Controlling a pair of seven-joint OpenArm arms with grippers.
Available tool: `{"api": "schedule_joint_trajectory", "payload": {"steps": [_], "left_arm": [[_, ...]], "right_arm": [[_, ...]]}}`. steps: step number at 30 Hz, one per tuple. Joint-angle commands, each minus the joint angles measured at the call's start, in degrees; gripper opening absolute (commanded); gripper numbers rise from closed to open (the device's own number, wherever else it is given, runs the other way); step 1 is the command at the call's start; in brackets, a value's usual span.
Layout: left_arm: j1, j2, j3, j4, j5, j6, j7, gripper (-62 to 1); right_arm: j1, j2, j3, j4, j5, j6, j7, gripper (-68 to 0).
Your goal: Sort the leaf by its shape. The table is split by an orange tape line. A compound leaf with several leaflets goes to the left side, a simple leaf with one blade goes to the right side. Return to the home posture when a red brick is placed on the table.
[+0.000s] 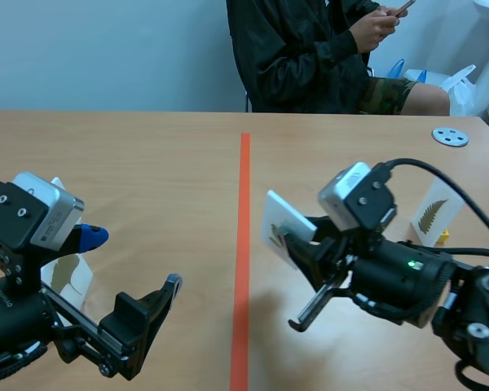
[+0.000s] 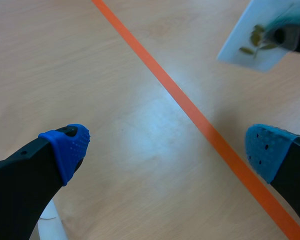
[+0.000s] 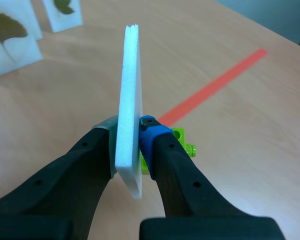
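My right gripper is shut on a white leaf card and holds it tilted above the table, just right of the orange tape line. In the right wrist view the card stands edge-on between my fingers, with a green brick foot behind it. The left wrist view shows the card's face, printed with a sprig of several small leaflets. My left gripper hangs open low on the left side, and its blue pads have nothing between them.
A fern-leaf card stands at the right; another card stands behind my left arm. Two leaf cards appear ahead in the right wrist view. A grey disc lies far right. A person sits across the table.
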State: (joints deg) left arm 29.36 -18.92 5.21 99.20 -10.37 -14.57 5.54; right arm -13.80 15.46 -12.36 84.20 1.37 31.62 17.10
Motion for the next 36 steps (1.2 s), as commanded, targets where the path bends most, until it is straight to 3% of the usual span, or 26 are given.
{"api": "schedule_joint_trajectory", "payload": {"steps": [1,5,14,19,36], "left_arm": [[0.0,0.0,-0.1,0.8,-0.5,-0.2,-1.0,1.4],[0.0,0.0,-0.1,0.8,-0.5,-0.6,-1.0,1.4],[0.0,0.0,-0.1,0.8,-0.5,-0.6,-1.0,1.4],[0.0,0.0,-0.1,0.8,-0.5,-0.6,-1.0,1.4],[0.0,0.0,-0.1,0.8,-0.5,-0.5,-1.0,1.4]], "right_arm": [[-0.8,0.4,2.8,1.6,3.2,0.0,-0.1,-64.2],[-3.2,0.4,9.8,3.1,9.9,0.0,-3.3,-64.2],[-3.5,0.4,21.7,3.1,18.7,-0.4,-10.9,-64.2],[-2.7,0.4,24.0,0.7,18.8,-5.4,-12.3,-64.2],[10.8,0.5,24.0,-22.3,19.9,-6.3,-12.3,-64.2]]}}
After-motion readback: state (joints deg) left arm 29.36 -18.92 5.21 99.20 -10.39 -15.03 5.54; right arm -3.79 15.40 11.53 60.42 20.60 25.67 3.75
